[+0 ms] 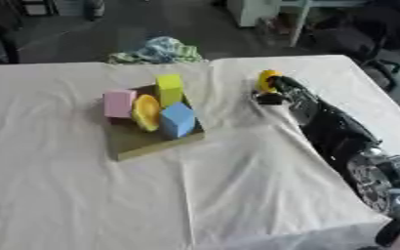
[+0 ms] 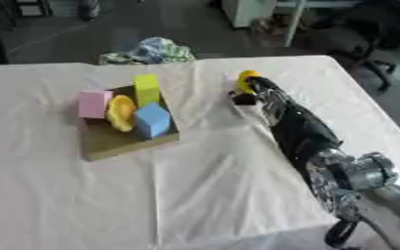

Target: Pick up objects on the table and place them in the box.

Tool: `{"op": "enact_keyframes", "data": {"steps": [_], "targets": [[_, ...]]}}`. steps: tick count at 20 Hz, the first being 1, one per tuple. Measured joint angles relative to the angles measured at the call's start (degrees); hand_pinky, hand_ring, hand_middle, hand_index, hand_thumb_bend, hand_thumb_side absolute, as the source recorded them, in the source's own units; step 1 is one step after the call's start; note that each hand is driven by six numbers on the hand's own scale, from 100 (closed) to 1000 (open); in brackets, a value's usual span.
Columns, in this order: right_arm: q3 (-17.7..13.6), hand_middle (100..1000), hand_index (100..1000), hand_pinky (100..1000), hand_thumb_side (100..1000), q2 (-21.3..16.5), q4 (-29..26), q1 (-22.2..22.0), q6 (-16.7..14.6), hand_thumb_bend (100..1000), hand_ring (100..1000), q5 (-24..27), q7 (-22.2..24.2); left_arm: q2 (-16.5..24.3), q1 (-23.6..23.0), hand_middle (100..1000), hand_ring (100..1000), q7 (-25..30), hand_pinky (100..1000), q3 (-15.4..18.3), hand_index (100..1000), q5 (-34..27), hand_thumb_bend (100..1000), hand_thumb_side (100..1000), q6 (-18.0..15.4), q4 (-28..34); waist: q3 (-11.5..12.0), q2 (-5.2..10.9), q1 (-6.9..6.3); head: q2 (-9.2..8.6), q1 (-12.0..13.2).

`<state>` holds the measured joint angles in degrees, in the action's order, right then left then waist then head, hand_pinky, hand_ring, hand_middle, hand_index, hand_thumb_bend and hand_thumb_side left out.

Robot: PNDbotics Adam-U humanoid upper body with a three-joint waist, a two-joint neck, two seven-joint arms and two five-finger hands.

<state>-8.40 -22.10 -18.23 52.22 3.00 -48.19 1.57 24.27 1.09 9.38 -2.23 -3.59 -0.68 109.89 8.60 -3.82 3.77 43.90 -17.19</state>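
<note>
The yellow piece (image 1: 268, 79) sits on the white cloth (image 1: 237, 195) of the tabletop, to the right of the box (image 1: 144, 141) and well apart from it, toward the far edge. My right hand (image 1: 276, 93) is on it: my fingers are open at the piece, which shows above them, with my thumb dark just below it on the cloth. My right arm (image 1: 340, 136) runs back from there to the lower right corner, black along the forearm and silver at the joint. The box is a shallow brown tray lying a little askew, left of the middle. In it stand a lime-yellow block (image 1: 169, 89) at the far side, a pink block (image 1: 118, 103) at the left edge, a blue block (image 1: 177, 119) nearer me, and an orange-yellow rounded piece (image 1: 145, 112) leaning between the pink and the blue. Beyond the tabletop's far edge lies a crumpled cloth of blue and green (image 1: 161, 51). My left hand shows in neither view.
</note>
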Motion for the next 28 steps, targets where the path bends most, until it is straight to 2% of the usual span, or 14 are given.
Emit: {"op": "enact_keyframes", "data": {"steps": [3, 7, 12, 16, 18, 22, 28], "targets": [[1.25, 756, 876, 821, 400, 0.17, 0.23, 0.01, 1.77, 198, 830, 0.5, -1.95, 0.0, 0.02, 624, 518, 0.09, 726, -0.08, 789, 0.0, 169, 882, 0.06, 0.0, 0.16, 0.0, 0.0, 0.0, -0.18], [1.32, 738, 891, 803, 412, 0.17, -1.03, -0.01, 3.33, 199, 797, -0.4, -5.52, 0.0, 0.02, 624, 518, 0.11, 727, -0.08, 789, 0.0, 167, 882, 0.08, 0.0, 0.25, 0.0, 0.0, 0.0, -0.49], [0.99, 750, 901, 804, 415, 0.09, -3.73, 0.74, 2.51, 184, 799, -1.82, -9.36, 0.06, 0.02, 624, 517, 0.11, 727, -0.08, 789, 0.06, 167, 882, 0.09, 0.0, -0.06, -0.03, 0.19, 0.0, -0.58], [0.48, 814, 926, 810, 472, -1.07, -5.45, 1.68, 2.01, 195, 821, -2.47, -10.01, 0.54, 0.03, 624, 517, 0.11, 727, -0.08, 789, 0.13, 167, 882, 0.09, 0.0, 0.67, -0.09, 0.94, 0.0, -0.74], [-0.14, 852, 940, 817, 502, -1.73, -5.56, 1.7, 2.35, 200, 837, -2.11, -10.28, 0.93, 0.14, 624, 517, 0.08, 728, -0.07, 789, 0.2, 165, 881, 0.06, 0.07, 1.56, -0.76, 1.24, 0.0, -1.16], [-1.16, 869, 946, 820, 522, -3.17, -4.9, 1.1, 3.43, 195, 849, 0.57, -11.55, 1.69, 0.43, 624, 517, -0.28, 728, 0.36, 790, 0.68, 165, 880, -0.25, 0.61, 2.91, -2.27, 1.69, 0.0, -2.75], [-2.13, 842, 934, 810, 533, -5.93, -2.57, 0.11, 5.68, 174, 836, 5.78, -15.67, 2.33, 0.35, 624, 516, -1.16, 728, 1.24, 790, 1.61, 162, 885, -0.53, 1.58, 4.44, -4.21, 1.84, 0.0, -5.47]]}}
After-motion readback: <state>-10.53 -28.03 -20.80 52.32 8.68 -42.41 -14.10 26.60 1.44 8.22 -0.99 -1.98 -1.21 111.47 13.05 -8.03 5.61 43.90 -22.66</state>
